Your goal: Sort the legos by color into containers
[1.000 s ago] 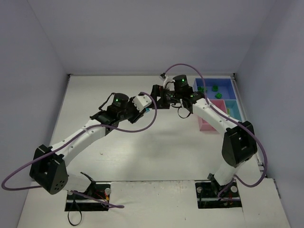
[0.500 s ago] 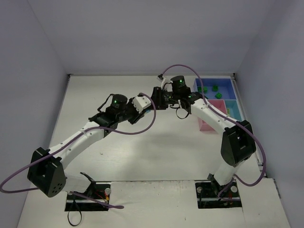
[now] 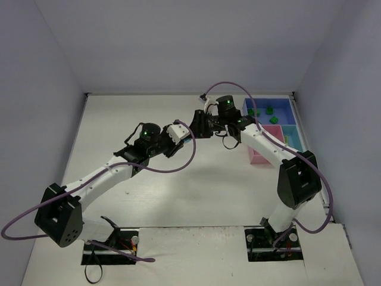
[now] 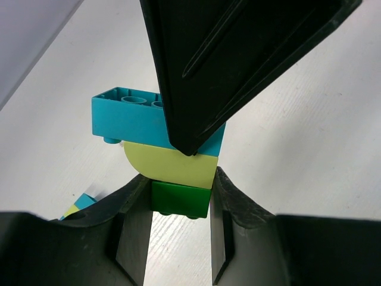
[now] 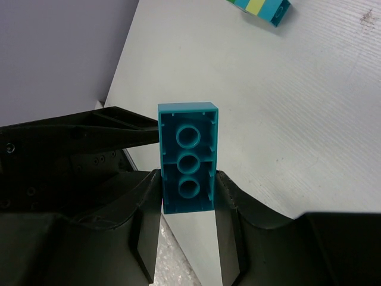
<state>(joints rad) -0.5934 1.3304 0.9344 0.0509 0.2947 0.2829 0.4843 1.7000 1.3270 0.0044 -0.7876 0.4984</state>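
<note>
Grip at both ends of one stack, held up off the desk (image 3: 196,190) near its middle. At the bottom, left claw (image 4: 180,205) clamped on the dark green brick (image 4: 178,196). At the top, right claw (image 5: 187,179) closed on the cyan brick (image 5: 188,137), holding it by one end only. Between the two, a yellow-green brick (image 4: 172,164) with one rounded corner, joined to both neighbours.

Likely next: pull the cyan piece free. Risks, as a judgement:
- Could part at the wrong seam, leaving yellow-green stuck under the cyan instead of on the green.
- Could lose the cyan brick from so short a hold if twisted rather than pulled straight.
- Could knock fingers together, working this close.
- Could drop a freed piece onto the desk and send it skidding.

Count:
- Two claws, both occupied.
- Three bricks in the held stack, one of each colour.
- One more short stack (image 5: 262,7) lying on the desk beyond, cyan and yellow-green.
- Three trays at the far right: blue tray (image 3: 293,107), pink tray (image 3: 256,157), light blue tray (image 3: 294,132).
- At least three dark green bricks (image 3: 269,110) in the blue one; too small for a surer count.
</note>
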